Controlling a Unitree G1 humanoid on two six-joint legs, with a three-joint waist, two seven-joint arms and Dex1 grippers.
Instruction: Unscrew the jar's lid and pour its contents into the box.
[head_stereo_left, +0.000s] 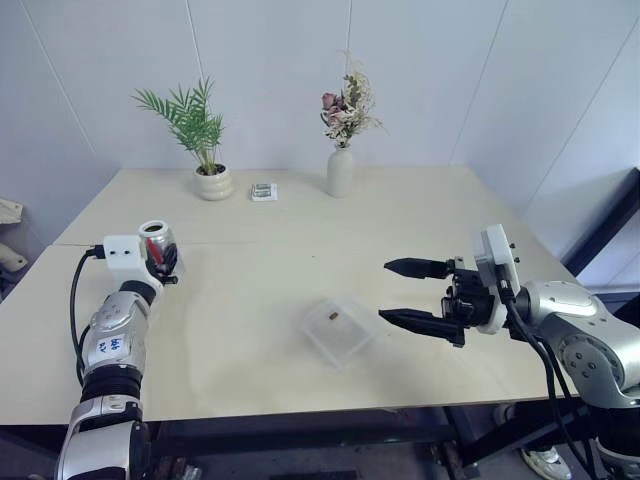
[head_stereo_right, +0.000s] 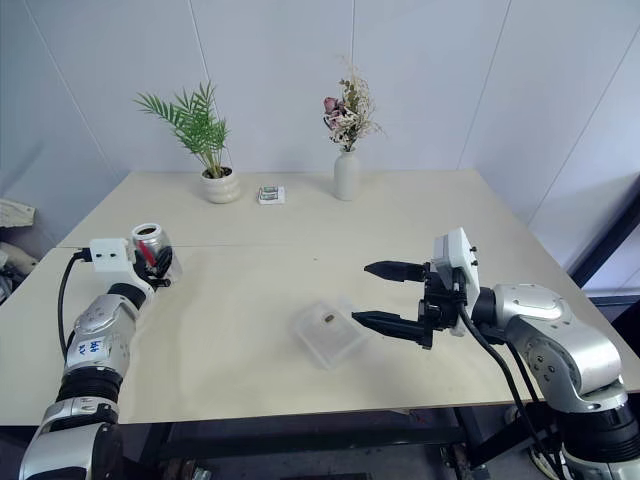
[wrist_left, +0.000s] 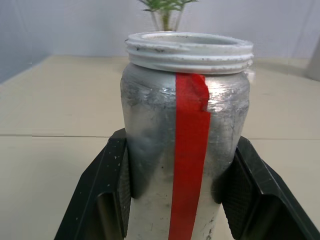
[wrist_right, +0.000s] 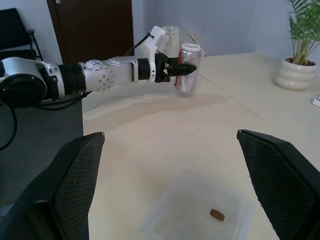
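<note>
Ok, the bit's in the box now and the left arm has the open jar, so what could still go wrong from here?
1. The jar is held upright above the table only by the left end effector pinching its sides; a release before it rests on the surface could tip it.
2. The right end effector hangs open right beside the light clear box; a stray sweep might shove it and spill the brown bit.

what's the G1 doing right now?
The left gripper holds the open jar upright, off to the robot's left above the table, with no lid on it. The clear plastic box sits mid-table with a small brown bit already in it, so the pour looks done. The right gripper is open and empty, hovering beside the box.
</note>
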